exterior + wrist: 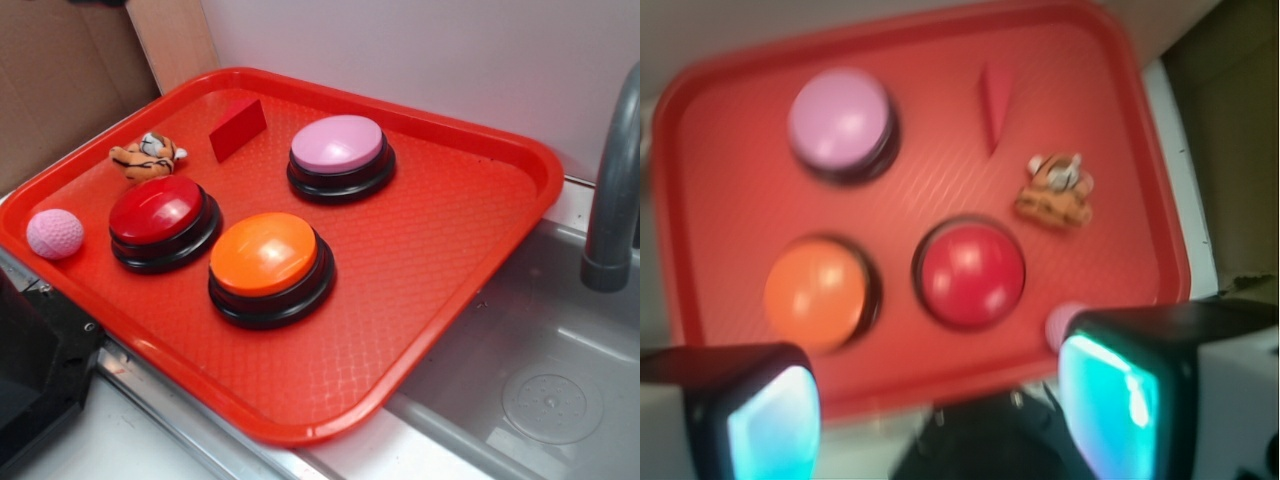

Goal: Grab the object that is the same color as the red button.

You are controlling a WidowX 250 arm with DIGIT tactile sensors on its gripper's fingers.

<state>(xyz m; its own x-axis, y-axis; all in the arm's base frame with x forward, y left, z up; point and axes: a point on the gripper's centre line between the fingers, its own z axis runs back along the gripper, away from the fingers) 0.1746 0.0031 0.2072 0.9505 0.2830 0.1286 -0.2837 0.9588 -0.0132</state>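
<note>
Red tray (450, 260) beside grey sink basin (540, 380). On tray: red button (160, 215) front left, orange button (268, 265) just right of it, pink button (340, 155) behind. Small red block (238, 128) tilted on edge near back rim. Tiger toy (148, 157) behind red button. Pink ball (55, 233) at left rim. Pincer out of view.

You find no writing, label, brand, number or sign to read in either view. The red tray (520, 160) shows only its embossed grid texture, and the tops of the red button (156, 209), the orange button (264, 253) and the pink button (337, 143) are plain and unmarked. The small red block (238, 129) has bare faces, and the wrist view is too blurred for you to make out any fine print.
</note>
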